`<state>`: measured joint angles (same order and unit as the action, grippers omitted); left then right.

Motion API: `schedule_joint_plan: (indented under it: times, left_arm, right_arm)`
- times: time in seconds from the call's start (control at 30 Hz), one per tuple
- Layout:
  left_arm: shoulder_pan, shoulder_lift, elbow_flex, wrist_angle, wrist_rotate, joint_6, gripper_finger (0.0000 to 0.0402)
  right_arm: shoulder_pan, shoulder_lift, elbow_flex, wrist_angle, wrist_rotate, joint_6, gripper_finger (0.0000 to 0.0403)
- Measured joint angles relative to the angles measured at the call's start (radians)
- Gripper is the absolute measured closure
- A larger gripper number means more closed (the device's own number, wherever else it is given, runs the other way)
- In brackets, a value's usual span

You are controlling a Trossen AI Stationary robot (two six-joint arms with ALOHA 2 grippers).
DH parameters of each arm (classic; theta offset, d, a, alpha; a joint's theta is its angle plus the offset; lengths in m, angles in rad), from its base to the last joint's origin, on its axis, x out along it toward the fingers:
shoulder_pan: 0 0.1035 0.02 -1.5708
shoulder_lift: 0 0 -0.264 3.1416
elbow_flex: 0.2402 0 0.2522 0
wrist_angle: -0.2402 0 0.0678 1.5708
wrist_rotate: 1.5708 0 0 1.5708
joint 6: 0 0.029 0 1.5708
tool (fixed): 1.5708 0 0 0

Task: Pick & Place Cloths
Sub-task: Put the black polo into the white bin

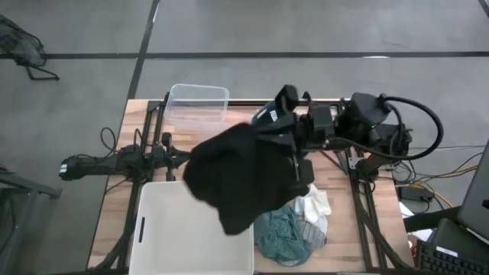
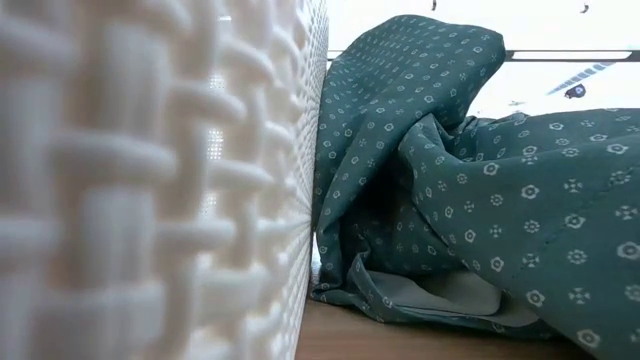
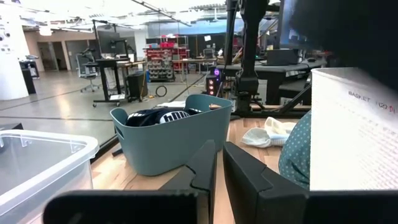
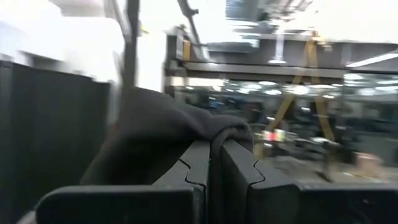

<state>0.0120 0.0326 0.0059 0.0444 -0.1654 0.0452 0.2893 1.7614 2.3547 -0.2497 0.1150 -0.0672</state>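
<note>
Carrying step: my right gripper pinches black cloth above white tub. Left gripper closed, empty, parked. Next I'd centre over tub, release.

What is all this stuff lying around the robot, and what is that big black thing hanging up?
black cloth: one, black, hanging from the right claw above the table's middle, partly over the white tub
teal cloth: one, teal with small white dots, on the table beside the tub
white cloth: one, white, on the table next to the teal cloth
white tub: one, white, woven-pattern wall, near edge of the table
clear bin: one, see-through, far edge of the table
teal basket: one, teal, on the table, holding dark striped cloth
right claw: shut on the black cloth, raised
left claw: shut, empty, low at the table's left
</note>
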Motion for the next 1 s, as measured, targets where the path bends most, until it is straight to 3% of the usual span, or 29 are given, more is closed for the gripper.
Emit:
schedule_joint_plan:
  times: [0.17, 0.7, 1.0]
  left_arm:
    - [0.000, 0.000, 0.000, 0.000, 0.000, 0.000, 0.0367]
    - [0.000, 0.000, 0.000, 0.000, 0.000, 0.000, 0.0367]
    - [0.000, 0.000, 0.000, 0.000, 0.000, 0.000, 0.0367]
  right_arm:
    - [0.000, 0.044, 0.000, 0.036, -0.113, 0.072, 0.0385]
    - [-0.019, 0.217, 0.001, 0.055, -0.259, 0.216, 0.0385]
    - [-0.042, 0.317, 0.001, 0.012, -0.432, 0.369, 0.0385]
